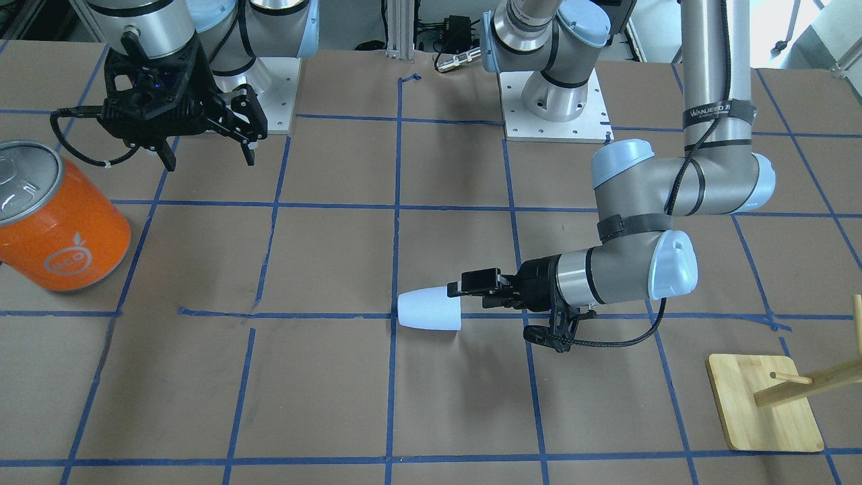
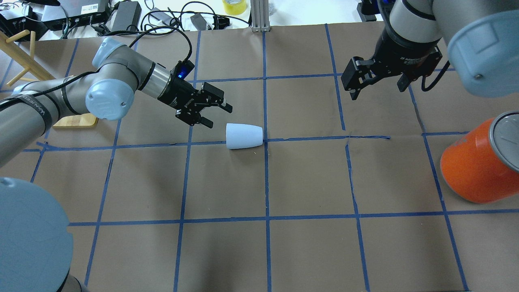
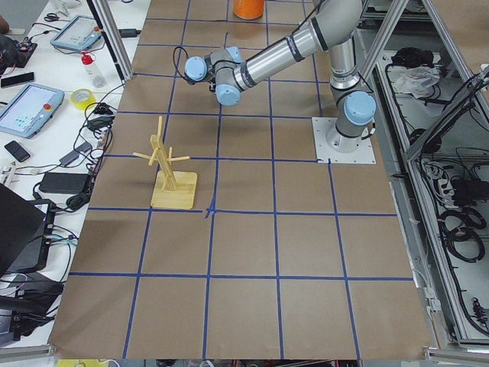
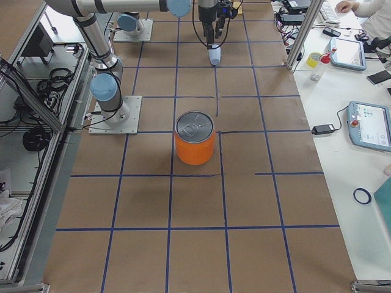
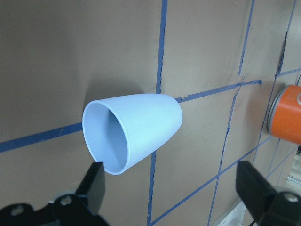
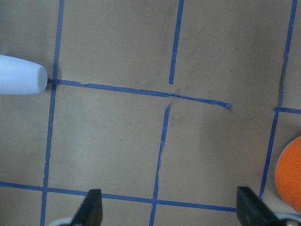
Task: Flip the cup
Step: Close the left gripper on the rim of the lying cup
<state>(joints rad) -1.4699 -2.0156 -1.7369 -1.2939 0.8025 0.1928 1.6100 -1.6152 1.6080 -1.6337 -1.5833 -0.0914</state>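
The pale lavender-blue cup point(image 2: 244, 136) lies on its side on the brown table, its open rim toward my left gripper; it also shows in the front view point(image 1: 429, 309), the left wrist view point(image 5: 131, 132), the right wrist view point(image 6: 21, 74) and small in the right side view point(image 4: 214, 57). My left gripper point(image 2: 217, 114) is open and empty, a short way from the rim, with the fingers point(image 5: 94, 186) wide apart below the cup in the wrist view. My right gripper point(image 2: 378, 88) is open and empty, raised over the far right of the table, well away from the cup.
A large orange can point(image 2: 480, 164) with a silver top stands at the table's right side. A wooden rack point(image 1: 774, 397) on a bamboo base stands at the robot's left. Blue tape lines grid the brown table point(image 2: 308, 243).
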